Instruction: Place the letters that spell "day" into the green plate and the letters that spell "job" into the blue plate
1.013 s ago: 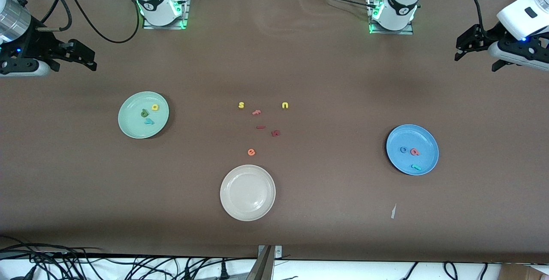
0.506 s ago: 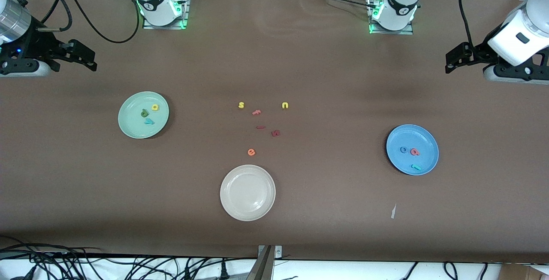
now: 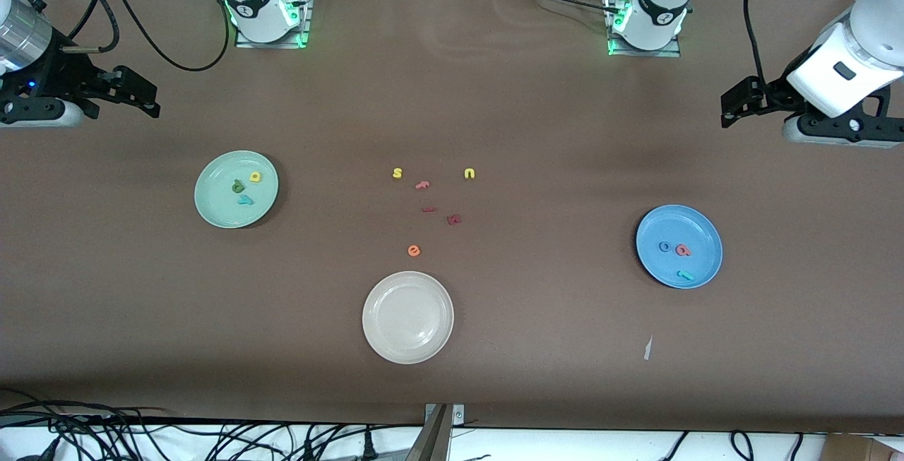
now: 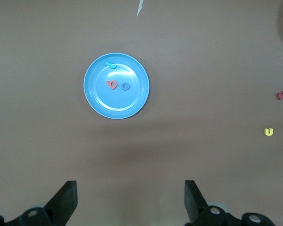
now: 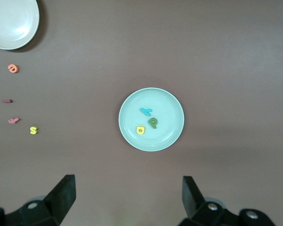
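The green plate lies toward the right arm's end of the table. In it are the yellow "a", the dark green "d" and the teal "y". The blue plate, toward the left arm's end, holds the blue "o", the salmon "b" and the teal "j". My right gripper hangs open and empty over bare table beside the green plate. My left gripper is open and empty over bare table beside the blue plate.
A cream-white plate sits near the front edge at mid-table. Loose letters lie between the plates: yellow "s", yellow "u", orange "e" and three reddish ones. A paper scrap lies nearer the camera than the blue plate.
The left arm has swung, carrying its open gripper a little toward the middle of the table. The right arm and all letters are unmoved.
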{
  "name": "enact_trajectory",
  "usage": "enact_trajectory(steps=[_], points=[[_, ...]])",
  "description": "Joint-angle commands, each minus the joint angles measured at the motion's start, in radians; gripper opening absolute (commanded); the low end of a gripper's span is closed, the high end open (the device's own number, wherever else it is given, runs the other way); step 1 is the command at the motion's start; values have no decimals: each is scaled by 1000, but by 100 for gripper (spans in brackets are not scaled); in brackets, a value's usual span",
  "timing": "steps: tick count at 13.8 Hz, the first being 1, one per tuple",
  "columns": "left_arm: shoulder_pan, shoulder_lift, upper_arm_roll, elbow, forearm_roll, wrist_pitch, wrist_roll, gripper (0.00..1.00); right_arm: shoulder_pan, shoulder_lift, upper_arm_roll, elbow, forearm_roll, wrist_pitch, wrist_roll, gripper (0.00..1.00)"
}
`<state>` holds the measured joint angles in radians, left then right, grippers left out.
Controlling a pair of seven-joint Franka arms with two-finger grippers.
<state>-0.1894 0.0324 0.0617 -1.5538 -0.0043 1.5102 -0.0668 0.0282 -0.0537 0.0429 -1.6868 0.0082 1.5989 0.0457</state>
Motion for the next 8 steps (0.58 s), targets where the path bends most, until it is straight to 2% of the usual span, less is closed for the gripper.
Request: enact_trajectory(steps=[1, 5, 8], points=[[-19, 23, 30, 44, -3, -27, -4, 100, -1, -12, 0, -11, 18, 7, 8, 100], [73, 34, -25, 44, -14, -24, 7, 100, -1, -12, 3, -13, 18, 6, 6, 100], [84, 35, -36, 46, -14, -21, 7, 100, -1, -14, 5, -13, 18, 7, 8, 100]])
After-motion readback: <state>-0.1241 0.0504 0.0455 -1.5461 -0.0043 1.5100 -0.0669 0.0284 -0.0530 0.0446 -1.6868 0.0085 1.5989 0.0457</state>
